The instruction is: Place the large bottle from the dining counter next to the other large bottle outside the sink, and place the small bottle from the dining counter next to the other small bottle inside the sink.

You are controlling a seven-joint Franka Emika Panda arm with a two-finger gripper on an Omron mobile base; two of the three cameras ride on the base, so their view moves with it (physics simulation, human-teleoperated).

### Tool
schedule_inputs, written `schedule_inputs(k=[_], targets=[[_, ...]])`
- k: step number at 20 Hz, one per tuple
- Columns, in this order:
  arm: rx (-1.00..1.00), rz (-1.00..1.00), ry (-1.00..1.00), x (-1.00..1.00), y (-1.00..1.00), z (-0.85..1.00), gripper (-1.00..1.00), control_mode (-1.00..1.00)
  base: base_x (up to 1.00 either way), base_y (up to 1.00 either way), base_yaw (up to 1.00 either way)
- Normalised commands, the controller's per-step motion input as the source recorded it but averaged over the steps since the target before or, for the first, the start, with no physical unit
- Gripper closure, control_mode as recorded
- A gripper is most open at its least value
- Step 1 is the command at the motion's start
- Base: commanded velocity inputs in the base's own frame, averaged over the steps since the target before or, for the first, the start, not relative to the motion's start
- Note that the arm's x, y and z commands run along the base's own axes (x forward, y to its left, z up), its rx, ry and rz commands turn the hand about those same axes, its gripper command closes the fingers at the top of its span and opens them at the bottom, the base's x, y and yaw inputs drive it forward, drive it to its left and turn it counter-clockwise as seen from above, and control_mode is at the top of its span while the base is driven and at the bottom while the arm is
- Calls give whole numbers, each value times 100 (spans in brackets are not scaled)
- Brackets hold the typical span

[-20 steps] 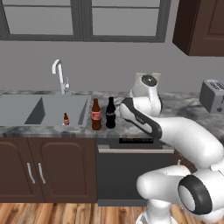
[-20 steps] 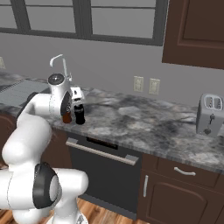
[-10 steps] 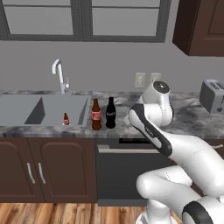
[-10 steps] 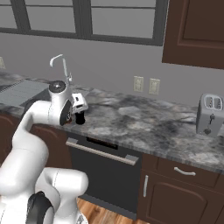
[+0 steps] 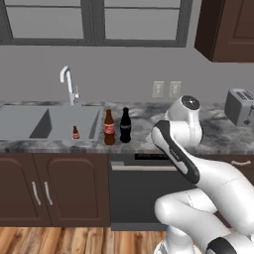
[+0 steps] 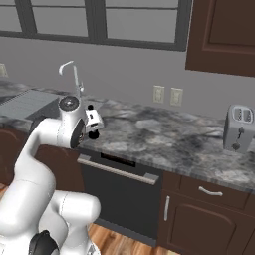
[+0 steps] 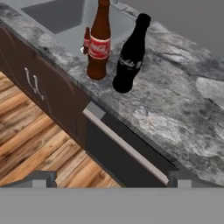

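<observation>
I'm looking down the hand camera right now and the claw (image 7: 111, 178) is standing wide, its two dark fingertips (image 7: 43, 177) sitting far apart with nothing between them, so I'm holding nothing. The claw is hovering out past the counter (image 7: 175, 100) edge on the side away from the sink (image 5: 30, 119), angled back toward the bottles. The brown bottle (image 5: 109, 127) with the red label is standing upright on the counter just outside the sink's right rim, and the black bottle (image 5: 125, 125) is standing upright right beside it, one step further from the sink; I'm seeing a thin gap between them in the hand view, so they are close but not touching. Inside the sink, near its right wall, the small dark bottle (image 5: 75, 132) with the red band is standing upright; from the hand camera it is peeking out from behind the brown bottle. The faucet (image 5: 68, 84) is rising behind the sink's far rim. The arm (image 5: 178, 149) is folding up well to the right of the sink, above the dishwasher (image 5: 144, 193), which sits under the counter just right of the sink's cabinet. A toaster (image 5: 240, 106) is sitting far along the counter, well away from the sink.
</observation>
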Motion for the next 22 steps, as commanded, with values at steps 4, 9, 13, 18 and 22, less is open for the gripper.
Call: schedule_inputs(k=[4, 9, 13, 18, 22], targets=[[0, 0, 0, 0, 0, 0, -100, 100, -77, 0, 0], [0, 0, 0, 0, 0, 0, -100, 100, -68, -3, 15], [0, 0, 0, 0, 0, 0, -100, 100, -31, -30, 37], [0, 0, 0, 0, 0, 0, -100, 100, -23, -50, 46], [0, 0, 0, 0, 0, 0, -100, 100, -33, -54, 46]])
